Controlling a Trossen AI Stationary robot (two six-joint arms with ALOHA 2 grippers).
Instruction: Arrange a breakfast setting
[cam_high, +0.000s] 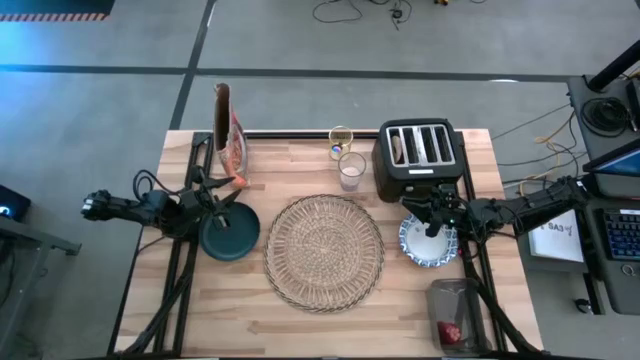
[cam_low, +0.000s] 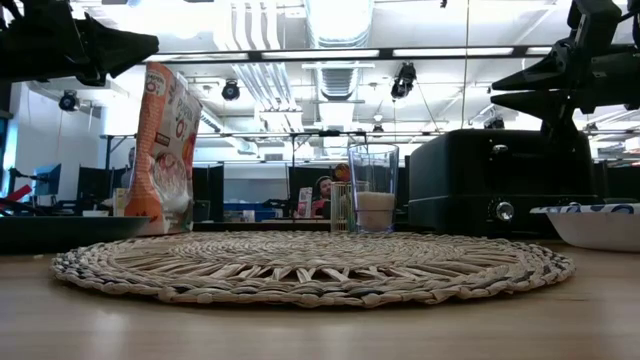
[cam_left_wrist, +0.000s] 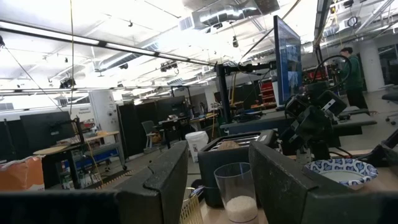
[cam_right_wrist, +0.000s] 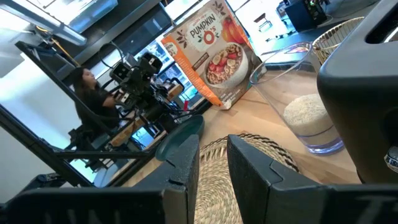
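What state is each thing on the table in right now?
Wicker placemat: flat, bare.
Teal plate: empty, beside the mat.
Patterned bowl: upright, off the mat.
Glass: upright, partly filled.
Cereal bag: standing.
Toaster: bread in one slot.

Rough woven wicker placemat (cam_high: 324, 251) on smooth wooden table (cam_high: 300, 325); clear glass (cam_high: 351, 171).
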